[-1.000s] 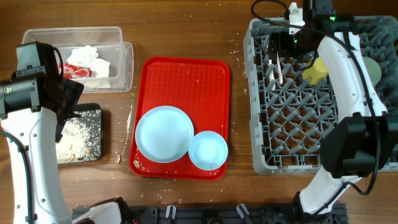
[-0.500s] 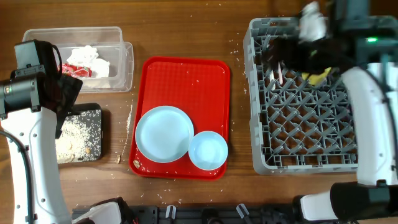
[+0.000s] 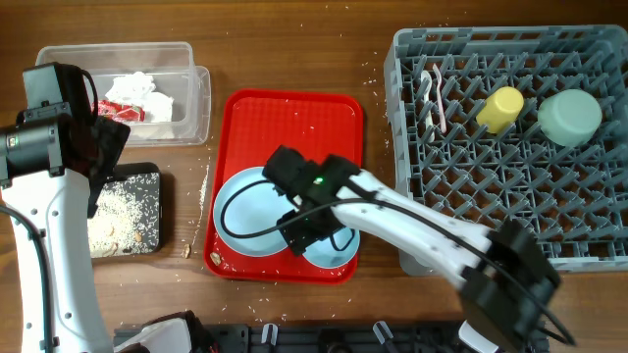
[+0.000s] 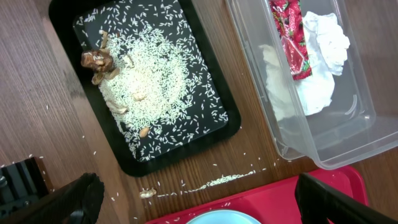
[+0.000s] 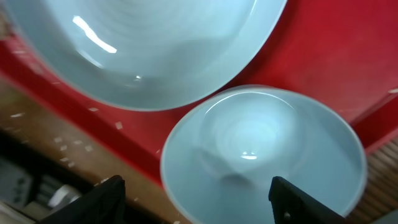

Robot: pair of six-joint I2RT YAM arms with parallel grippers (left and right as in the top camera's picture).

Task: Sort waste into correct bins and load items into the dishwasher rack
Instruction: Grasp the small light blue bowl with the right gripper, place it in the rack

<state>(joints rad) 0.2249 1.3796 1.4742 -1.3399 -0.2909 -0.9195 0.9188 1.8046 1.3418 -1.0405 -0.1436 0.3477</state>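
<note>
Bowl pickup is, by judgement, the step in hand. The right gripper (image 5: 196, 186) hangs low over the light blue bowl (image 5: 261, 149), fingers open to either side of its rim and holding nothing.

1. The bowl stands on the red tray (image 3: 294, 123) at its near right corner, just beside the light blue plate (image 5: 143, 43). Whether the two rims touch cannot be told.
2. Take the bowl by the rim on the side away from the plate, one finger inside and one outside, so the plate is not dragged along.
3. Lift straight up past the tray's raised edge before swinging toward the dishwasher rack (image 3: 407, 147).
4. In the rack's far rows stand the yellow cup (image 3: 500, 108), the pale green saucer-bowl (image 3: 569, 116) and the white spoon (image 3: 432, 98). Set the bowl among pegs well apart from these.

The left gripper (image 4: 199, 186) hovers, fingers wide and empty, near the black tray (image 4: 225, 99), which holds the rice crumbs (image 4: 155, 81). The clear tub (image 4: 360, 134) holds the napkin (image 4: 317, 74) and the red wrapper (image 4: 292, 43). Stray grains (image 4: 230, 180) lie on the wood beside the red tray.
</note>
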